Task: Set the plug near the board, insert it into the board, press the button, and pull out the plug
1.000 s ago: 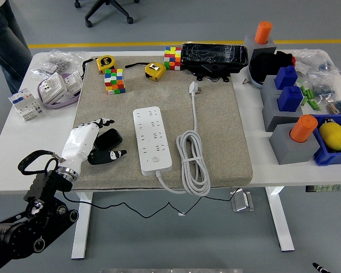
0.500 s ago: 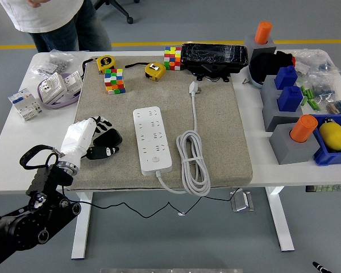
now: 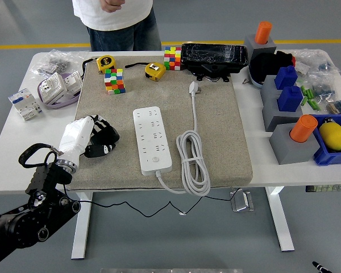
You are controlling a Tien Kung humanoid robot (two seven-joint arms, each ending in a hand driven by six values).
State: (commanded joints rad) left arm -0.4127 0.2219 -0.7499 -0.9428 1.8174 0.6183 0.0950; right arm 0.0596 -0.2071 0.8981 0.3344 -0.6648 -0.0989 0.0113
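robot hand (image 3: 94,137) curled, coarse beige mat (image 3: 227,136)

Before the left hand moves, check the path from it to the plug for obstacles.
The power strip lies on the mat between the left hand and the plug. The hand would have to pass above or beyond it.

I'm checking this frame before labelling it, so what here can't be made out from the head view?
- Left hand: fingers curled over a black object on the beige mat; anything under the palm is hidden.
- White power strip: its button is too small to tell its state.
- White plug: prongs too small to make out.
- Person: cut off by the top edge.
- Right hand: outside the picture.
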